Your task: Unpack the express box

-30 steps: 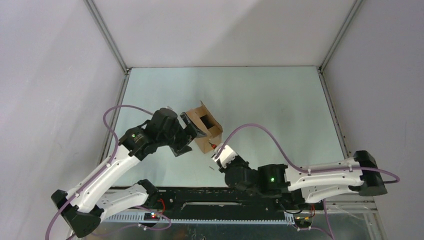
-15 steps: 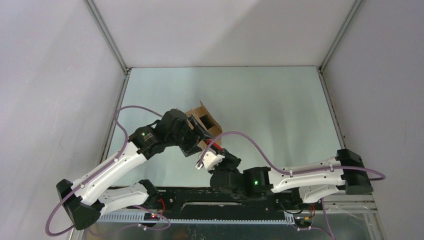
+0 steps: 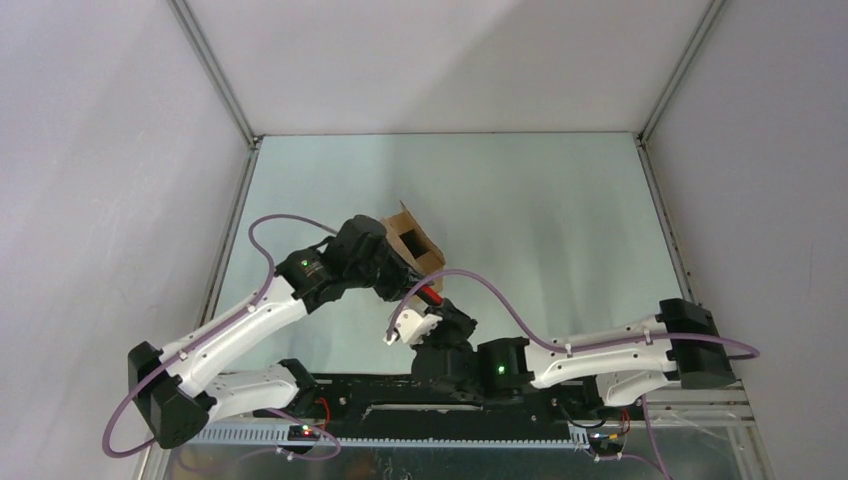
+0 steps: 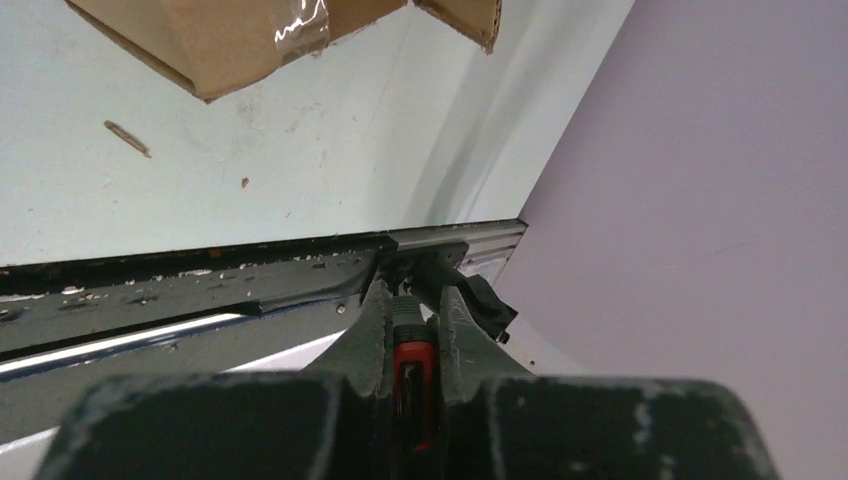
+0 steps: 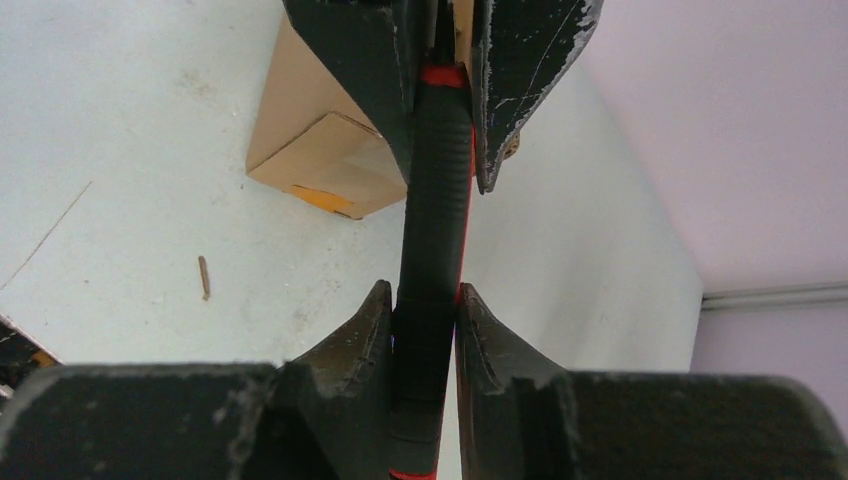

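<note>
Now that the left gripper (image 4: 413,300), spread a second ago, pinches the far end of the utility knife (image 5: 437,180) the right gripper (image 5: 425,300) also clamps, a handover seems underway, the opened express box (image 3: 410,240) sitting on the table (image 3: 540,200) just beyond.

The top view looks down from high behind the arm bases, over the whole bench (image 3: 540,220) to the far wall. The wrist cameras sit close. The one behind the left gripper (image 4: 412,300) faces the near rail and right wall. The one behind the right gripper (image 5: 428,300) faces far. All three views share the express box (image 3: 432,262).
</note>
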`<state>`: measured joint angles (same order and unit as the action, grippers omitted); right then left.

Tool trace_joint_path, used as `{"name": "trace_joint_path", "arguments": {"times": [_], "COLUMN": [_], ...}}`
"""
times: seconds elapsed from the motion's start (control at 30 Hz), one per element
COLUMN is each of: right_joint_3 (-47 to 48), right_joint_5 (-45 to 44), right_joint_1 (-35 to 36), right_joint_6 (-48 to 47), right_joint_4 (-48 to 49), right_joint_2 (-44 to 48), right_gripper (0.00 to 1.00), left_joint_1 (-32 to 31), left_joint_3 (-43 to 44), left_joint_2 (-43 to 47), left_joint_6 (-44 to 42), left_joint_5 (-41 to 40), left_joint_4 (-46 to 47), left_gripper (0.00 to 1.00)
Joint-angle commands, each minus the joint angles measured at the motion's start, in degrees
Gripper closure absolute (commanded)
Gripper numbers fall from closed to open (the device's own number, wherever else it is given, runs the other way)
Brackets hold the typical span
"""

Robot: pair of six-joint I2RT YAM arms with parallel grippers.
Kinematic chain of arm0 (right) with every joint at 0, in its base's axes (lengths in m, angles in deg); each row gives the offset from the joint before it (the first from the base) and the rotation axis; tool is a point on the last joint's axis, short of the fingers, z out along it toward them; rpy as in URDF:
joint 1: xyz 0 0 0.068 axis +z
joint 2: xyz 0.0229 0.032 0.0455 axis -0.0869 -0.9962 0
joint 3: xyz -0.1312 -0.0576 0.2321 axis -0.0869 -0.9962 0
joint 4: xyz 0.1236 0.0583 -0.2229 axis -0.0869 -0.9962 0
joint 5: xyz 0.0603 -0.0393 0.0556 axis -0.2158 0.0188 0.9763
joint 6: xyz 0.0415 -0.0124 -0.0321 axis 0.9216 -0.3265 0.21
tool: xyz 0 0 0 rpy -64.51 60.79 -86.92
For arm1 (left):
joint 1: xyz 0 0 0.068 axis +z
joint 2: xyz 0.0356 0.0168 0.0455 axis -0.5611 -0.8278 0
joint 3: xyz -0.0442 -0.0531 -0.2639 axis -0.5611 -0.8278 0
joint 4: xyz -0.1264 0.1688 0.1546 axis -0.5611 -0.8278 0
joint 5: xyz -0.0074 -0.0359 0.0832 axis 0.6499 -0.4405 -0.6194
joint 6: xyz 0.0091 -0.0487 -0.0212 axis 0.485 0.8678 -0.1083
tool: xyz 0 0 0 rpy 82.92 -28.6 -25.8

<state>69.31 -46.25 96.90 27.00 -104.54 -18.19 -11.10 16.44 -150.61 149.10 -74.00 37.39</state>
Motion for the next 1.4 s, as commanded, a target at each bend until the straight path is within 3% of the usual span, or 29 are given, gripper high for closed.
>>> {"name": "trace_joint_path", "arguments": {"times": [0.0, 0.03, 0.1, 0.2, 0.27, 0.3, 0.5, 0.6, 0.8, 0.97, 1.07, 1.17, 1.27, 1.37], "right_joint_3": [3.2, 3.2, 3.2, 1.4, -1.6, -3.4, -20.5, -23.1, -28.2, -33.3, -36.5, -39.3, -41.7, -42.4], "right_joint_5": [-0.9, 0.1, 3.2, 15.4, 28.4, 35.6, 81.6, 89.6, 95.1, 95.8, 94.4, 91.8, 88.6, 87.2], "right_joint_1": [-0.4, -0.6, -1.4, -4.4, -7.8, -10.1, -33.9, -37.0, -37.8, -37.8, -37.3, -36.8, -37.4, -37.7], "right_joint_6": [3.4, 5.2, 9.4, 15.4, 17.5, 19.1, 36.4, 41.8, 55.0, 67.0, 74.6, 80.6, 83.9, 83.8], "right_joint_4": [-1.6, -2.7, -6.2, -7.8, -6.1, -4.8, 14.5, 23.6, 44.1, 63.0, 73.9, 84.8, 89.7, 90.4], "right_joint_2": [-0.4, 0.2, 2.3, 9.6, 15.6, 18.8, 35.5, 35.0, 28.4, 22.9, 18.7, 14.4, 12.1, 11.1], "right_gripper": [0.99, 0.90, 0.61, 0.18, 0.03, 0.02, 0.00, 0.02, 0.06, 0.13, 0.21, 0.36, 0.45, 0.47], "left_joint_1": [-0.3, -0.2, 0.7, 2.8, 4.0, 4.4, 4.6, 4.5, 3.7, 3.6, 3.6, 3.5, 3.5, 3.4], "left_joint_3": [-1.4, -1.2, -1.1, -1.4, -2.3, -2.3, -6.5, -10.3, -16.1, -18.4, -18.7, -19.6, -20.2, -20.8], "left_joint_2": [-0.4, -0.3, -0.2, 0.3, 0.9, 0.9, 4.2, 6.9, 9.4, 11.5, 11.9, 11.5, 11.4, 11.3], "left_joint_6": [-0.7, -1.2, -2.9, -7.8, -11.6, -12.9, -20.1, -20.3, -17.4, -16.6, -16.3, -15.4, -15.1, -14.8], "left_joint_5": [2.4, 1.9, 1.5, 2.2, 4.5, 6.0, 13.6, 17.8, 22.2, 21.2, 20.7, 21.0, 21.4, 21.9], "left_joint_4": [2.0, 1.8, 1.6, 2.3, 6.1, 6.9, 18.8, 27.7, 41.4, 45.8, 47.1, 49.5, 50.0, 50.8], "left_gripper": [1.00, 1.00, 1.00, 1.00, 1.00, 1.00, 1.00, 1.00, 1.00, 1.00, 1.00, 1.00, 1.00, 1.00]}}
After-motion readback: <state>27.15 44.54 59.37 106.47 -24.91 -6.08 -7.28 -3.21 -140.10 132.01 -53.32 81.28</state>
